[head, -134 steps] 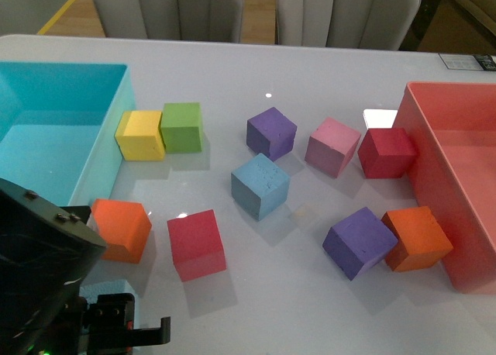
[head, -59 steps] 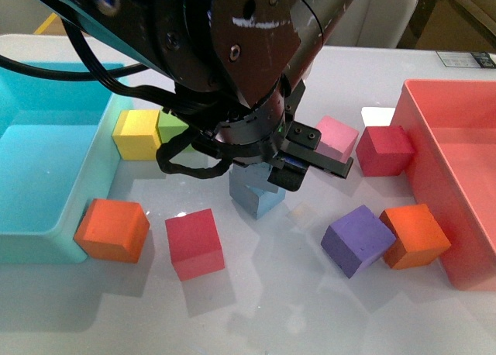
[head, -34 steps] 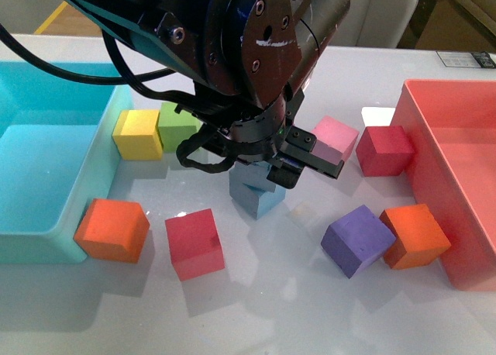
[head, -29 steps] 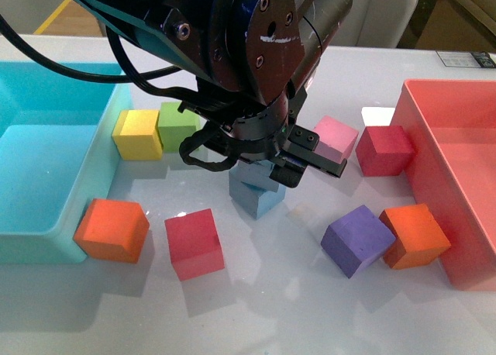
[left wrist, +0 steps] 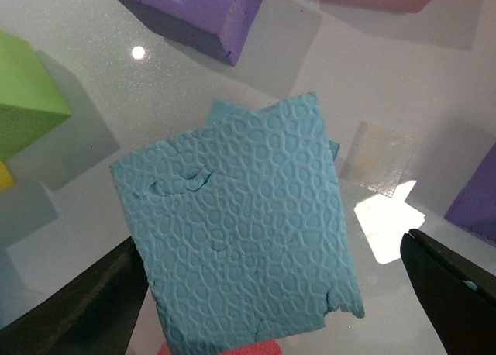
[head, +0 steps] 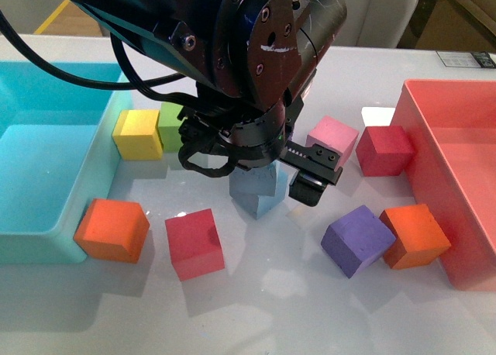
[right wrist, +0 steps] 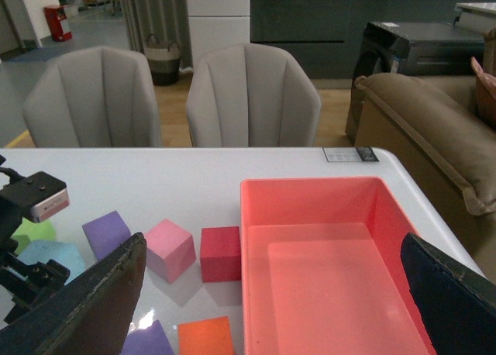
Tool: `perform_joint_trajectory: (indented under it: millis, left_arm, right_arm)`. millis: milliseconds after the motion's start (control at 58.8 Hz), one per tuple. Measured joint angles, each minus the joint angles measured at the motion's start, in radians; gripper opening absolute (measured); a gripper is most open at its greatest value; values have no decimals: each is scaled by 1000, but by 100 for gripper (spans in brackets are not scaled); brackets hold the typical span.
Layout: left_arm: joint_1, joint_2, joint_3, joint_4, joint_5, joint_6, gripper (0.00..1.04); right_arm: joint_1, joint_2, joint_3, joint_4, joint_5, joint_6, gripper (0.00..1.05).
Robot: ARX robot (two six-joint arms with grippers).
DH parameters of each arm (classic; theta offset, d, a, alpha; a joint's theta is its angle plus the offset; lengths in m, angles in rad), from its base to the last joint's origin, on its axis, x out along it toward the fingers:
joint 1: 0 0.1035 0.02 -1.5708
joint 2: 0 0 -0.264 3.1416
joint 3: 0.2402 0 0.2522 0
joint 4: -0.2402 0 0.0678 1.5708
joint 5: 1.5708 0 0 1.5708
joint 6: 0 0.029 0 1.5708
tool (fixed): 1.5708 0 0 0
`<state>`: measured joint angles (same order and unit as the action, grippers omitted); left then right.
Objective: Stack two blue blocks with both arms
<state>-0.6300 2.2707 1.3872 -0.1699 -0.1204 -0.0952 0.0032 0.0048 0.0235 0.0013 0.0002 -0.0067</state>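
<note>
Stack of two blue blocks sits at frame center in the front view, under the left arm (head: 232, 53). In the left wrist view the top block (left wrist: 240, 231) fills the middle. The lower block (left wrist: 223, 110) shows only as thin slivers past two edges of the top one, so the two are not squarely lined up. The left gripper (left wrist: 271, 246) hangs right over the stack with jaws spread. One jaw is clearly apart from the top block; the other is just beside its edge, contact unclear. It grips nothing. The right gripper (right wrist: 273, 242) is held high, jaws wide apart and empty, and its camera looks down on the red bin (head: 434, 177) at the right of the frame. The turquoise bin (head: 39, 246) is at the left edge. On the white table (head: 310, 308), the red cube (head: 195, 243) lies lower left of the stack and the left orange cube (head: 112, 229) sits against the turquoise bin's corner. The yellow cube (head: 138, 134) and green cube (head: 174, 122) touch each other by the turquoise bin's wall. The pink cube (head: 332, 142) and dark red cube (head: 385, 149) lie upper right of the stack. The near purple cube (head: 358, 240) touches the right orange cube (head: 417, 236) by the red bin. The far purple cube (left wrist: 194, 14) shows in the left wrist view, near the stack.
</note>
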Motion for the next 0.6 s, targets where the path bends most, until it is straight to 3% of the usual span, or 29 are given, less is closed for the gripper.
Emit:
perform_joint_trajectory:
  millis: [272,596]
  left_arm:
    - [34,-43,-52,30,33,-21,96]
    - [142,-302,-282,123,92,-40,96]
  right_arm:
    - [0,0,0,0,0,0,96]
    - [0,0,0,0,0,0,96]
